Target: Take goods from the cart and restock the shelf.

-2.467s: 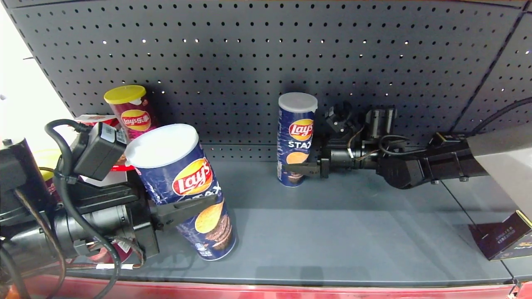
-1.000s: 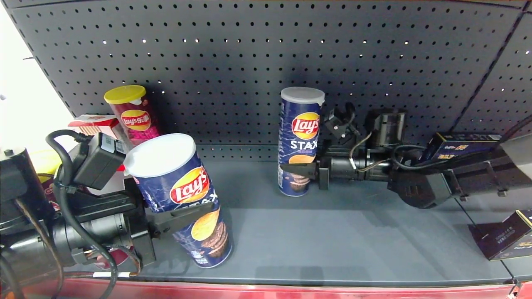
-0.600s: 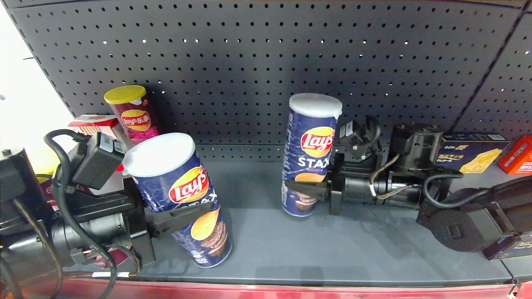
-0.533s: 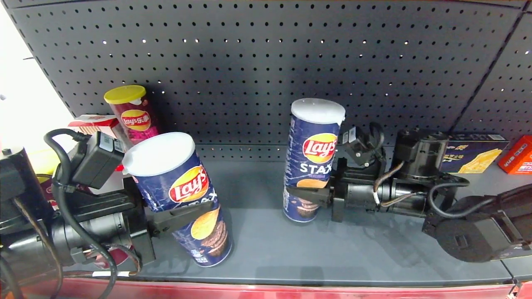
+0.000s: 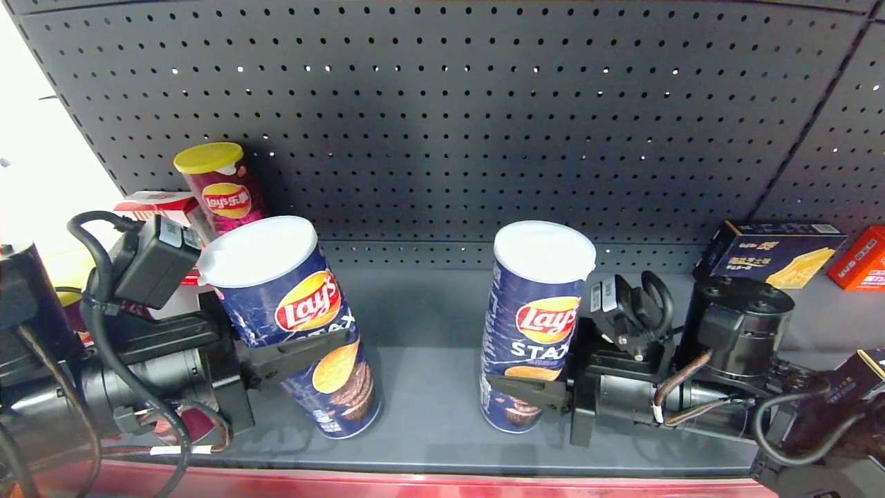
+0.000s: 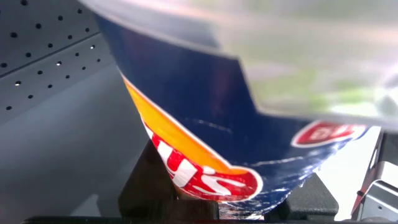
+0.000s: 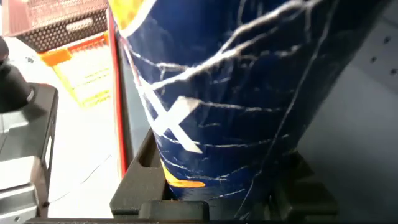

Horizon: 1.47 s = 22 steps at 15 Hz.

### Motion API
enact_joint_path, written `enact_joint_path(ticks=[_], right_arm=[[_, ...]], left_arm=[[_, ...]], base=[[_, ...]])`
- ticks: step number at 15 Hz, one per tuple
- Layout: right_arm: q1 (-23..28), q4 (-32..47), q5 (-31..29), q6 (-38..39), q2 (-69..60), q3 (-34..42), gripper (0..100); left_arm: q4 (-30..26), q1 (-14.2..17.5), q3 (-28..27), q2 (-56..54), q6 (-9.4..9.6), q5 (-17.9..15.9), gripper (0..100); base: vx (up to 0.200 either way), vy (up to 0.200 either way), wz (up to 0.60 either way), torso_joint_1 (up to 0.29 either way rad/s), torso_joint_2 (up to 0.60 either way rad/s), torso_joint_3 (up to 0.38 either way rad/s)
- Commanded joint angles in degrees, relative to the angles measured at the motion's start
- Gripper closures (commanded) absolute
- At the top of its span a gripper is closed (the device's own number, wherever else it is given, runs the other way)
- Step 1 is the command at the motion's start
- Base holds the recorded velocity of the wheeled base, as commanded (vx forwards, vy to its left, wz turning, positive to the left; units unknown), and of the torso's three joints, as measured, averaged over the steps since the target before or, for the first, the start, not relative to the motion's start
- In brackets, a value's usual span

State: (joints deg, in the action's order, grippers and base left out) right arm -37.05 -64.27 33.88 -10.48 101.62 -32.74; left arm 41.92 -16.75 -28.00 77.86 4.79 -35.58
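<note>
Grey shelf (image 5: 429, 387), pegboard (image 5: 442, 104) behind. Left tool (image 5: 304, 342) clamps the tilted left can (image 5: 290, 311), right tool (image 5: 520, 394) the upright right can (image 5: 539, 325), both near the shelf's front edge. Side grips probably let bases land flat.

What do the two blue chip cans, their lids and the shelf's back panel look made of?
The left blue can and right blue can: probably printed cardboard tubes with glossy coating, judging by the sheen on the graphics. Their lids: translucent whitish plastic, matte. The back panel: likely painted sheet metal, dark grey, punched with regular holes.
</note>
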Motion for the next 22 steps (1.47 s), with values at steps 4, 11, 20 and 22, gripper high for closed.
enact_joint_path(ticks=[4, 11, 20, 22], right_arm=[[0.2, -0.4, 0.1, -1.4, 1.1, 1.3, 100], [0.0, -0.5, -2.2, -2.5, 0.8, 1.6, 0], [0.5, 0.3, -6.2, -2.4, -12.0, 5.4, 0], [0.7, 0.3, -6.2, -2.4, -14.0, 7.0, 0]], left_arm=[[0.0, 0.1, 0.1, 0.0, -0.04, 0.0, 100], [0.1, 0.2, 0.5, 0.1, -0.04, -0.1, 100], [0.1, 0.2, 0.5, 0.1, -0.04, -0.1, 100], [0.1, 0.1, 0.5, 0.1, -0.04, -0.1, 100]], base=[[0.000, 0.000, 0.00, 0.000, 0.00, 0.000], [0.000, 0.000, 0.00, 0.000, 0.00, 0.000], [0.000, 0.000, 0.00, 0.000, 0.00, 0.000], [0.000, 0.000, 0.00, 0.000, 0.00, 0.000]])
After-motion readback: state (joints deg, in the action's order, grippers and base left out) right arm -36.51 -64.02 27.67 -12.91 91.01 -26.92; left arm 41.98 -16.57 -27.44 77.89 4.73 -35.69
